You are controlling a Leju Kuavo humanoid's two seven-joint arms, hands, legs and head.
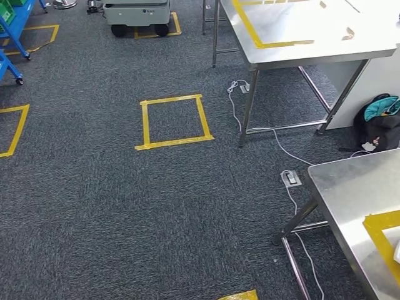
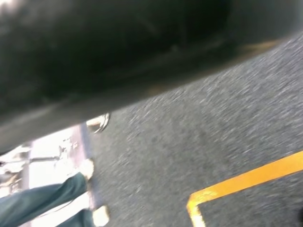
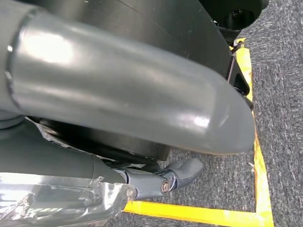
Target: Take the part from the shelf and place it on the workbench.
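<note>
The grey carpeted floor point(image 1: 85, 200) takes up most of the head view, and the robot stands in the open between the furniture, not at either piece. A steel table point(image 1: 302, 25) marked with yellow tape stands far off on the right, and a second steel table point(image 1: 349, 187), also taped, is nearer at the lower right. Either could be the workbench, and a white object lies on the nearer one, at the right edge of the view. The blue shelf point(image 1: 14, 28) with green bins sits well away in the far left corner, with a wheeled grey unit point(image 1: 137, 12) parked further along. A yellow tape square point(image 1: 174, 142) marks the floor in the middle, and a dark backpack point(image 1: 377, 122) leans between the two tables. In the right wrist view the right hand point(image 3: 136, 109) hangs low over a taped corner, its thick thumb stretched out. A dark finger point(image 3: 182, 171) is stretched out beside glossy, crinkled film on the hand, which appears to grip nothing. The left wrist view is blurred, so whether the left hand is spread or closed cannot be told; a person's trouser legs point(image 2: 46, 198) show there. Judged from this, the pick from the shelf looks still to be done, and the carry to the table and the set-down are left.
</note>
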